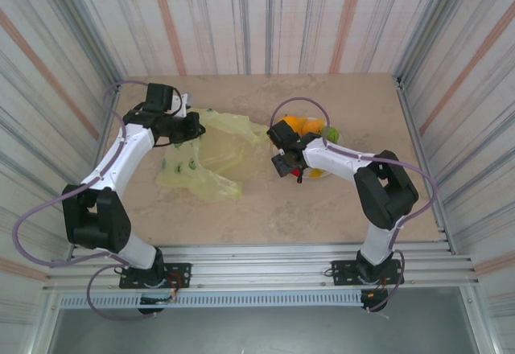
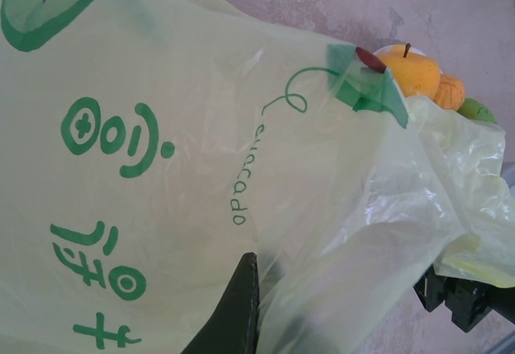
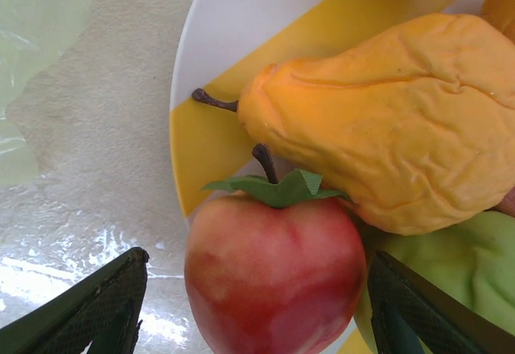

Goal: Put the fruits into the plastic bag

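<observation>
The red apple point(image 3: 273, 277) lies at the rim of the striped plate point(image 3: 233, 24), touching the wrinkled orange pear point(image 3: 386, 121), with a green fruit point(image 3: 467, 277) beside it. The right gripper point(image 3: 257, 290) stands wide open astride the apple, one finger on each side, holding nothing. On the table point(image 1: 265, 201) the plastic bag point(image 1: 211, 159) lies just beside the plate. The left gripper point(image 1: 191, 129) is at its far edge, film draped over its finger point(image 2: 237, 314); whether it pinches the bag cannot be told.
</observation>
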Robot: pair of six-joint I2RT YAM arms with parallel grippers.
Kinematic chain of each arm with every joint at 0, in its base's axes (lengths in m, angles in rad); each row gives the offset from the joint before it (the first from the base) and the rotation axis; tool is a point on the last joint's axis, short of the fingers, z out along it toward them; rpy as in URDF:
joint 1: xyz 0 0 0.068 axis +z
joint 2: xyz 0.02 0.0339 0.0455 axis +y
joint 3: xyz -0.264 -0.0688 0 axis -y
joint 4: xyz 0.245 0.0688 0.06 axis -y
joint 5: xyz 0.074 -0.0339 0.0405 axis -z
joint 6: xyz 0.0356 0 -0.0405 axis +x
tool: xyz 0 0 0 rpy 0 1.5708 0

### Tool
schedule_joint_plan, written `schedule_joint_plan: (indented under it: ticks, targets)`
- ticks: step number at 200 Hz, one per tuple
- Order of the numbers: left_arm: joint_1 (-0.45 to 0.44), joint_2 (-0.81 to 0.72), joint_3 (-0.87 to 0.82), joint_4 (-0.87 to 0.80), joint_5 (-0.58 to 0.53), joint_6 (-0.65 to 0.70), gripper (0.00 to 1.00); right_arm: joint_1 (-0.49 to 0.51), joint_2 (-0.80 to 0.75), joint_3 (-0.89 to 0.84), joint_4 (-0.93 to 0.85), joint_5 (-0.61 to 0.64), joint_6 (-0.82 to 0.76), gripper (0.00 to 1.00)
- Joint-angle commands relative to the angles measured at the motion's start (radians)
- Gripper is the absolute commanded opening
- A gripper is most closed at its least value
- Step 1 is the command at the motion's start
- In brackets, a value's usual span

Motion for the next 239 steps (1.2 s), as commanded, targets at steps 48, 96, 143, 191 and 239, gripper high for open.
schedule_joint_plan:
  ticks: [48, 96, 143, 191, 239]
  targets:
    - [0.01, -0.035, -0.019, 0.013, 0.023, 0.003, 0.0, -0.006, 0.05, 0.036, -0.027, 0.026, -0.037, 0.71]
    - [0.01, -0.034, -0.019, 0.013, 0.027, 0.003, 0.0, -0.018, 0.059, 0.033, -0.012, 0.003, -0.041, 0.67]
    - [0.01, -0.034, -0.02, 0.012, 0.026, 0.005, 0.0, -0.035, 0.045, 0.027, 0.002, -0.06, -0.036, 0.59]
    - [0.01, -0.036, -0.016, 0.009, 0.033, 0.002, 0.0, -0.039, -0.073, -0.015, 0.038, -0.181, -0.012, 0.53]
    - [0.01, -0.053, -0.025, 0.017, 0.047, -0.044, 0.0, -0.038, -0.321, -0.181, 0.099, -0.382, 0.085, 0.5]
